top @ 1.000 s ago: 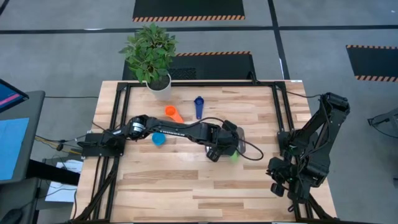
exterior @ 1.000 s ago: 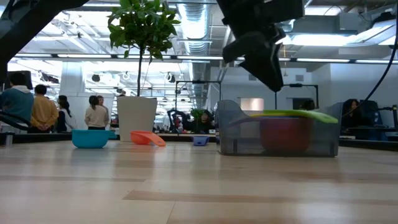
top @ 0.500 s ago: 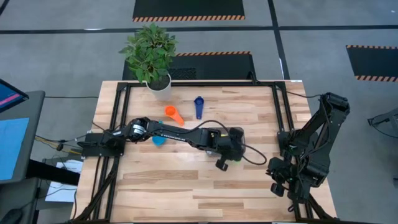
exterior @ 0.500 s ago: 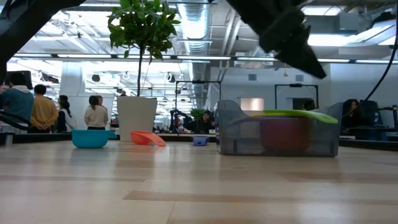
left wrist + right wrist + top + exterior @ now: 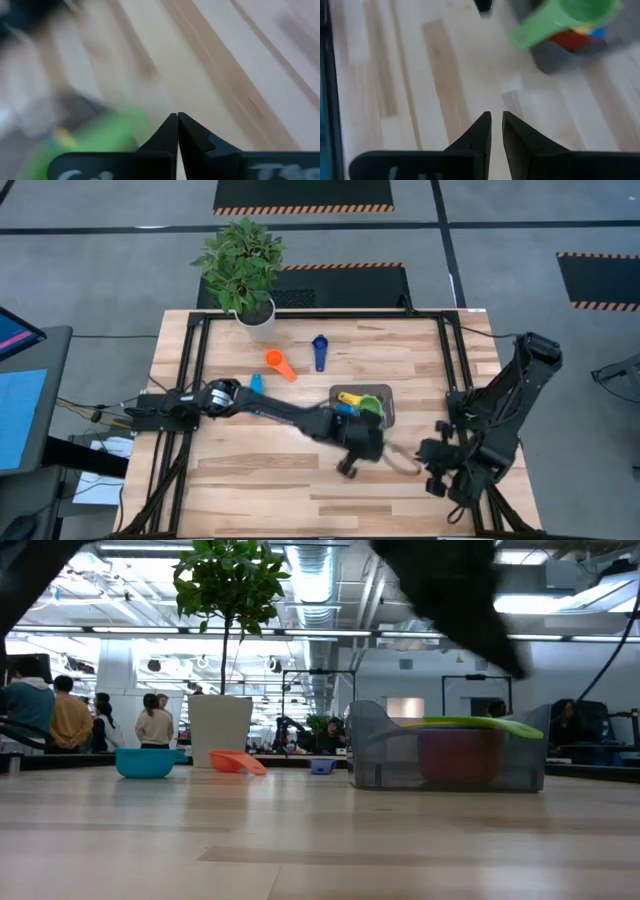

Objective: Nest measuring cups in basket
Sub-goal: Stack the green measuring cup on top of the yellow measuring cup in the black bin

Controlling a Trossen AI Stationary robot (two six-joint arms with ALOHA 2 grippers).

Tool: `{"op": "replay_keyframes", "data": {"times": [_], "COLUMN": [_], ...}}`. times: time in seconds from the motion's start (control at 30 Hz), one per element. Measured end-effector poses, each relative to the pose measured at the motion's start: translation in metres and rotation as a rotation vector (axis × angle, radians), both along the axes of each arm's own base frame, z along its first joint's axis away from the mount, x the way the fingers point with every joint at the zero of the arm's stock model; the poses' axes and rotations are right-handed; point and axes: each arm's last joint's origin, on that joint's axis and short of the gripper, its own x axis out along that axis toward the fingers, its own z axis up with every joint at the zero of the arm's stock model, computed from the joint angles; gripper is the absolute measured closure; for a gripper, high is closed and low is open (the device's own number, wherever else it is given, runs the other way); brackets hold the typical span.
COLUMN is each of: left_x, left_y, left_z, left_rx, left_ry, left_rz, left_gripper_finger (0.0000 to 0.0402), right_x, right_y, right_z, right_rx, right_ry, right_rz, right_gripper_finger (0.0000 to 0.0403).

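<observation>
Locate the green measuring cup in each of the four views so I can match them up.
High view: green measuring cup right of centre, inside the basket.
Low view: flat green band across the basket's top, right of centre.
Left wrist view: green blur at lower left.
Right wrist view: upper right, handle sticking out past the basket.
Shared landmark: the dark grey basket.

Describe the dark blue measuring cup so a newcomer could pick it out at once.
Start at the white plant pot at the wooden table's far edge. Toward the grey plastic basket lie two loose cups; the dark blue plastic measuring cup is the one farther from the pot, beside the orange measuring cup.
</observation>
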Motion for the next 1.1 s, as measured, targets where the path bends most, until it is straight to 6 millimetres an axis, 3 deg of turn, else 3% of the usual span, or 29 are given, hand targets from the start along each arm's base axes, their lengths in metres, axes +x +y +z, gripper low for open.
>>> {"op": "replay_keyframes", "data": {"times": [0.1,0.2,0.27,0.33,0.43,0.57,0.73,0.9,1.1], "left_x": [-0.025,-0.058,-0.083,-0.093,-0.128,-0.195,-0.255,-0.281,-0.295], "left_y": [-0.013,-0.019,-0.022,-0.027,-0.031,-0.013,0.010,0.023,0.029], "left_z": [0.002,0.000,-0.003,-0.015,-0.021,-0.013,-0.008,-0.013,-0.019], "left_rx": [0.053,0.127,0.208,0.228,0.183,0.306,-0.065,-0.378,-0.392], "left_ry": [0.213,0.482,0.687,0.716,0.816,0.754,0.378,0.014,-0.037], "left_rz": [0.079,0.186,0.277,0.326,0.293,0.492,0.648,0.648,0.662], "left_gripper_finger": [0.0401,0.0401,0.0401,0.0401,0.0401,0.0401,0.0402,0.0401,0.0401], "right_x": [0.012,0.027,0.038,0.050,0.066,0.075,0.080,0.095,0.109], "right_y": [0.005,0.004,-0.001,-0.008,-0.018,-0.024,-0.029,-0.040,-0.053], "right_z": [-0.011,-0.022,-0.030,-0.036,-0.046,-0.055,-0.055,-0.064,-0.080], "right_rx": [-0.073,-0.135,-0.175,-0.180,-0.161,-0.113,-0.048,-0.021,-0.032], "right_ry": [0.039,0.064,0.068,0.062,0.069,0.138,0.124,0.125,0.201], "right_rz": [0.106,0.107,0.043,-0.055,-0.181,-0.242,-0.356,-0.450,-0.481], "right_gripper_finger": [0.0333,0.0333,0.0333,0.0333,0.0333,0.0333,0.0333,0.0333,0.0333]}}
